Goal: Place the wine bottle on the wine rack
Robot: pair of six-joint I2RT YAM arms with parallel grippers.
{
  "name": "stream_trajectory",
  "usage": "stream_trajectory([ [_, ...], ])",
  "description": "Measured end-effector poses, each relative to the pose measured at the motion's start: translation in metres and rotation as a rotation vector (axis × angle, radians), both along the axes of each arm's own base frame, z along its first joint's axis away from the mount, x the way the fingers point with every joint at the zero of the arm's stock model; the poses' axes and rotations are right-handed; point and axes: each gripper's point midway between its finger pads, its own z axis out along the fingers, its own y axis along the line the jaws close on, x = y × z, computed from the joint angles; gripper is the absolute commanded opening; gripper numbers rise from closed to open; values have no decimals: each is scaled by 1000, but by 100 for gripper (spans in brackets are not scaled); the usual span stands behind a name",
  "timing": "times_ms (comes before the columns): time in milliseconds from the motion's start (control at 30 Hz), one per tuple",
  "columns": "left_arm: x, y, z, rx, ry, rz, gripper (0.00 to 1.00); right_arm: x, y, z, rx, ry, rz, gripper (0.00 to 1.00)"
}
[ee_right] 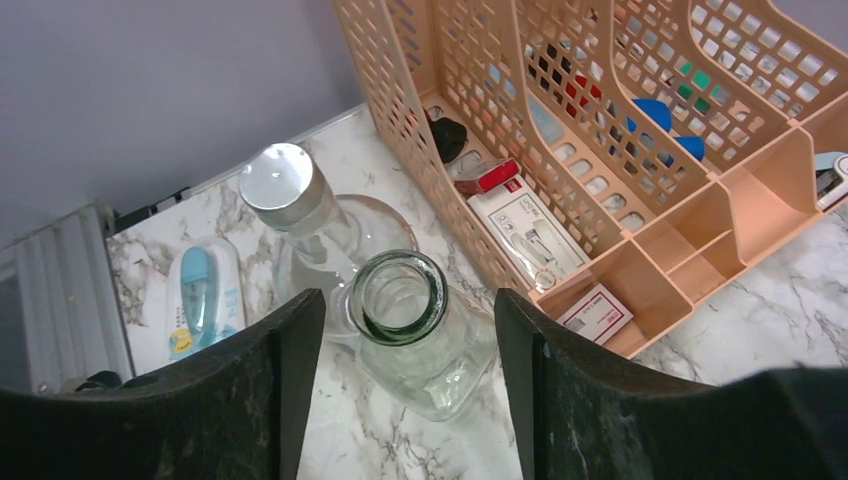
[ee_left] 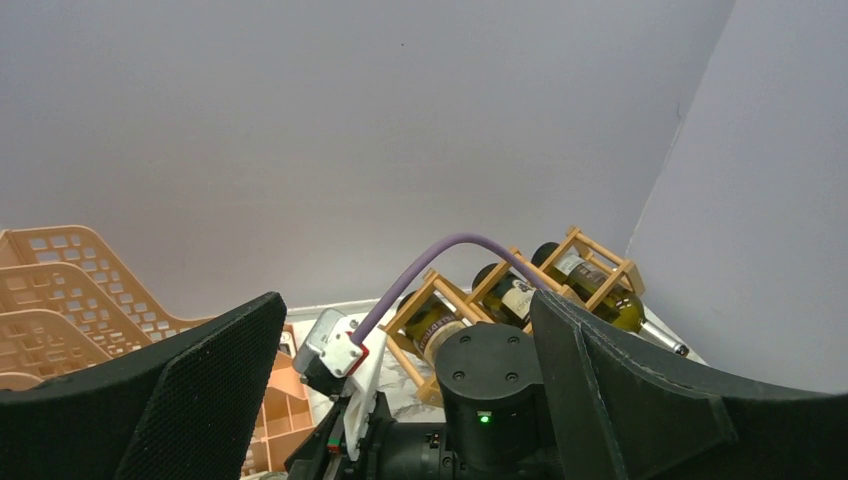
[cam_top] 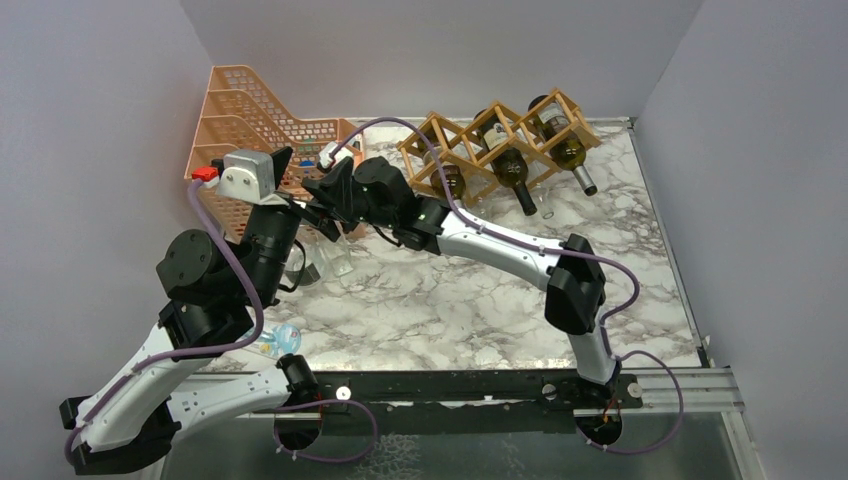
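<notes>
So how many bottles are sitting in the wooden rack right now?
3, all in the wine rack: left bottle, middle bottle, right bottle, one per cell, necks sticking out front. No others visible behind the slats.

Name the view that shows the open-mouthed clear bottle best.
Right wrist: it looks down into the open-mouthed clear bottle, sharp between the fingers. Top external shows only faint glints of its glass; left wrist shows none.

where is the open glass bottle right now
In the right wrist view, the open glass bottle stands on the marble table, framed by the open right gripper, with a silver-capped bottle beside it and the orange tray just beyond.
</notes>
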Motion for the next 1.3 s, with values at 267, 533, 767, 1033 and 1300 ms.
stream_trajectory([
  [267, 1, 2, -1, 0, 5, 11, 99, 10, 6, -18, -35, -50, -19, 30],
  [533, 1, 3, -3, 3, 11, 20, 99, 10, 3, -17, 3, -123, -28, 16],
  [767, 2, 4, -4, 8, 10, 26, 99, -4, -31, -14, -17, -141, -52, 10],
  [1033, 10, -4, -29, 56, 44, 43, 99, -26, -90, 15, 10, -135, -113, 4],
  [1300, 15, -9, -50, 87, 70, 55, 99, -44, -159, 52, 72, -137, -233, 3],
])
